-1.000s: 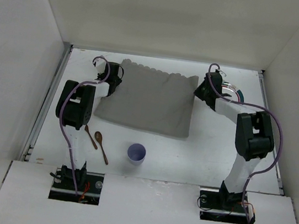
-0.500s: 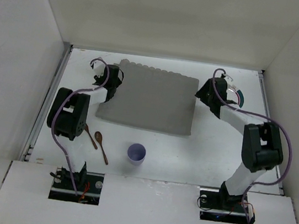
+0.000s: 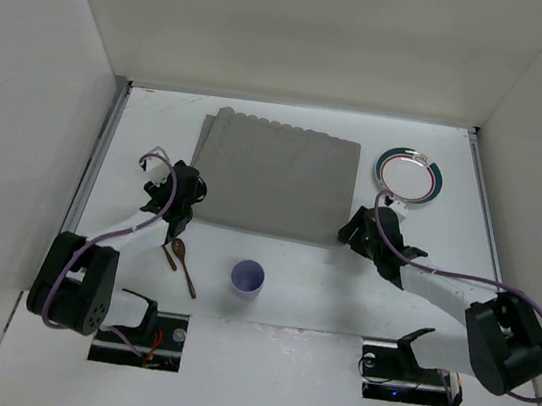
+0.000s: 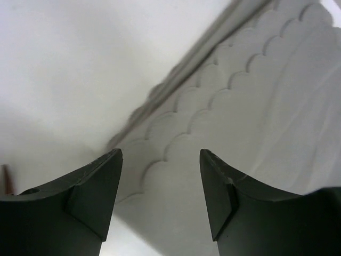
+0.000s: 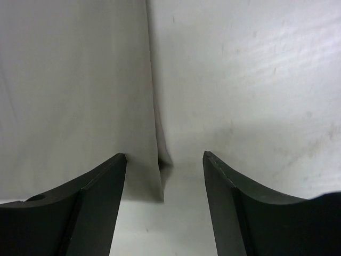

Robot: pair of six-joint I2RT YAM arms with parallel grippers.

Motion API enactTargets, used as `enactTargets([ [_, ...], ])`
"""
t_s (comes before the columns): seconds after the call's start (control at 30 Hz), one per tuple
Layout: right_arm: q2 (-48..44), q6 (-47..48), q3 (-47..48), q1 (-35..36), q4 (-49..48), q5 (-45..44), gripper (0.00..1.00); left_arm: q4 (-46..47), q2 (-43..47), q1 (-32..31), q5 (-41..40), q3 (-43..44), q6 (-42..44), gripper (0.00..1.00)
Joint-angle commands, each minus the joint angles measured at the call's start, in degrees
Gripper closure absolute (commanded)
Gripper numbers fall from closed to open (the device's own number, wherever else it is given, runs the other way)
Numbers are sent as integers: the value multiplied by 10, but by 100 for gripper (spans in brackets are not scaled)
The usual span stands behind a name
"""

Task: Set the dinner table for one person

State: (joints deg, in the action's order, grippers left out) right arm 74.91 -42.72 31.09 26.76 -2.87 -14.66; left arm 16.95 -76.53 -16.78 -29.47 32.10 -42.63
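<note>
Grey cloth lies flat across the far middle of the dinner table [image 3: 441,288], the white top that runs under everything and stops at the white panels [image 3: 46,81]. We find this placemat [image 3: 275,173] spread out, with both arms low at its near corners.

The left gripper [image 4: 160,160] has its jaws apart above the scalloped edge, and nothing is pinched between them. The right gripper [image 5: 164,160] is likewise spread, straddling the mat's near right corner where cloth meets bare table.

We judge the main danger to be the cloth itself. If either finger snags a corner as the arm pulls away, the mat would drag or crease and need smoothing again.

Two brown spoons [image 3: 184,267] lie just beside the left arm, one partly under it, so a careless sweep could scatter them. The lilac cup [image 3: 247,278] stands upright near the front between the arms, and we think a low crossing could tip it. The plate [image 3: 409,172] sits apart at the far right; its thin rim may slip from a shallow grip.
</note>
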Motion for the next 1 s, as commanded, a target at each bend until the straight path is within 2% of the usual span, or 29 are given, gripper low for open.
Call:
enactTargets([
  [0.0,-34,-32,-25,25,-6,9,35,-34,53,30,2,-25,-10,42],
  [0.17,-10,-38,-26,28,-27,30,33,-32,30,46,38,-40,-23,44],
  [0.27,11,-54,-24,25,-52,53,48,-31,11,49,50,-38,-35,52],
  [0.43,22,-76,-22,-16,-101,55,75,3,-16,47,55,-47,-50,71],
  [0.5,24,-73,-10,-31,-107,52,80,16,-28,43,71,-44,-52,78],
  [0.63,24,-69,6,-66,-107,47,83,38,-50,21,89,-37,-60,87],
  [0.8,15,-61,-8,-94,-100,44,85,42,-66,-10,91,-34,-64,90],
  [0.97,-13,-66,-49,-110,-96,41,86,34,-32,-37,90,-62,-66,93],
])
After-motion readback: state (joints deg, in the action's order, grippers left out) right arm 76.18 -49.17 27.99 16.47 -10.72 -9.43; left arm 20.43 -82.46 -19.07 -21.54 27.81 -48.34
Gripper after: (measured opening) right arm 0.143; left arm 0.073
